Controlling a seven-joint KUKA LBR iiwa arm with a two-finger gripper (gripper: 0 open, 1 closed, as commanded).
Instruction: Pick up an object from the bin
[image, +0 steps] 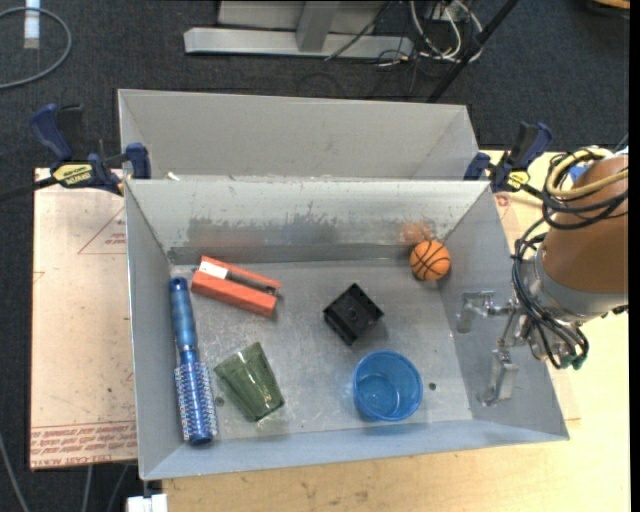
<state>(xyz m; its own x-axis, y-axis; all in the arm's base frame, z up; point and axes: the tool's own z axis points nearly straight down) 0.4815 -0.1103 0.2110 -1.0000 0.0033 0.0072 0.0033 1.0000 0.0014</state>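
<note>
My gripper (487, 346) hangs over the bin's right sloping wall, open, with nothing between its fingers. Nearest to it, a round blue cup (387, 386) stands upright on the floor to its left. A small orange ball with black lines (430, 260) rests in the far right corner, up and left of the gripper. A black cube-shaped block (352, 313) sits near the middle of the floor.
An orange-red stapler (235, 286) lies at the far left. Along the left wall lies a blue hairbrush (188, 365). Beside the brush, a green see-through cup (250, 381) lies on its side. The arm's orange cover and cables hang outside the right rim.
</note>
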